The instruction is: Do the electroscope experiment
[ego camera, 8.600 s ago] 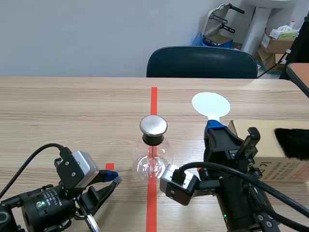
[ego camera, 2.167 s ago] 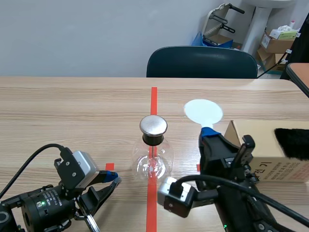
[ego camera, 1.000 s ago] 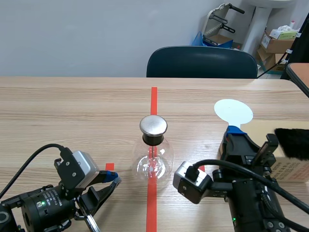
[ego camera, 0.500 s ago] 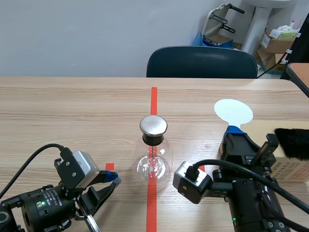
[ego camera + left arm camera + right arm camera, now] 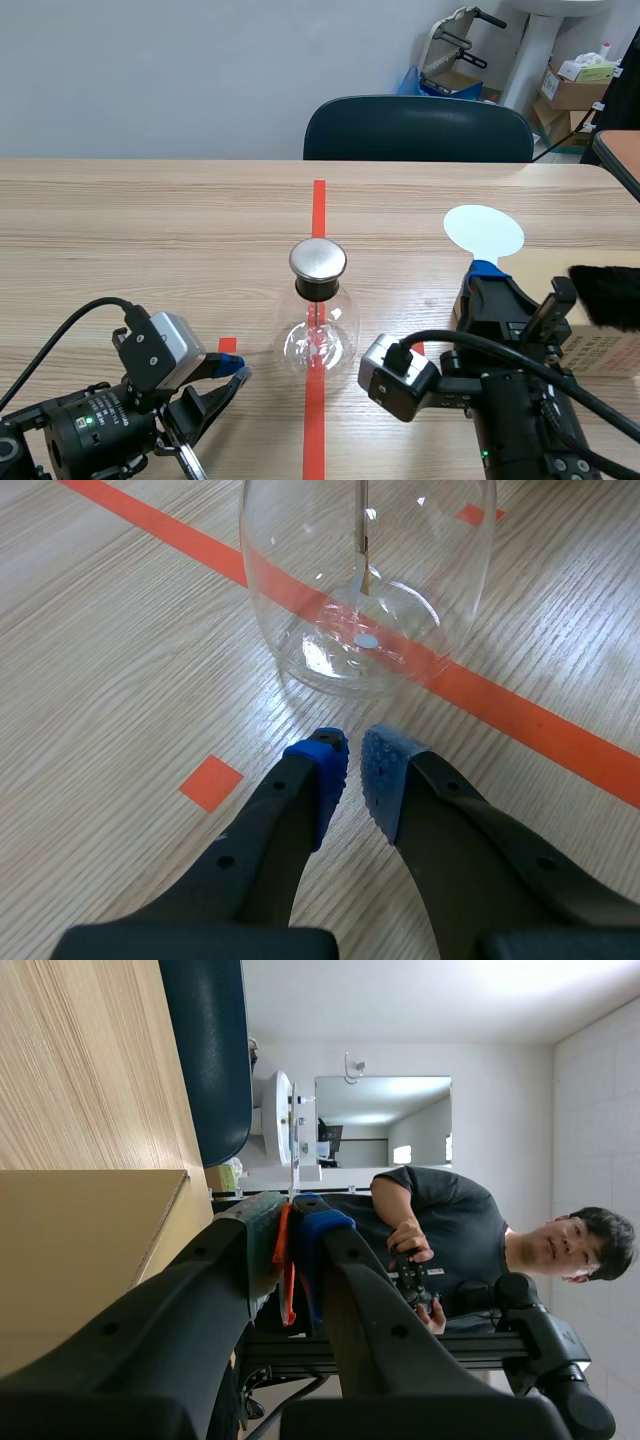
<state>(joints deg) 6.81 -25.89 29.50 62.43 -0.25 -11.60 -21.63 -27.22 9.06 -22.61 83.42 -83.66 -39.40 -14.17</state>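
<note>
The electroscope (image 5: 318, 335), a clear glass flask with a round metal cap (image 5: 318, 259), stands on the red tape line mid-table. In the left wrist view the flask (image 5: 368, 590) sits just ahead of my left gripper (image 5: 355, 765), whose blue pads are nearly together with nothing between them. In the scene view the left gripper (image 5: 228, 376) lies low, left of the flask. My right gripper (image 5: 489, 276) is shut on the handle of a white disc paddle (image 5: 484, 230), held flat to the right of the flask. The paddle's orange handle (image 5: 285, 1275) is pinched between the right fingers.
A cardboard box (image 5: 600, 352) with a piece of black fur (image 5: 606, 293) on it stands at the table's right, next to the right arm. A dark blue chair (image 5: 418, 128) is behind the table. A person (image 5: 430, 1225) shows in the right wrist view's background.
The right gripper carried the white disc a little farther to the right, toward the box; it has held still for the last second. The left arm has not moved.
</note>
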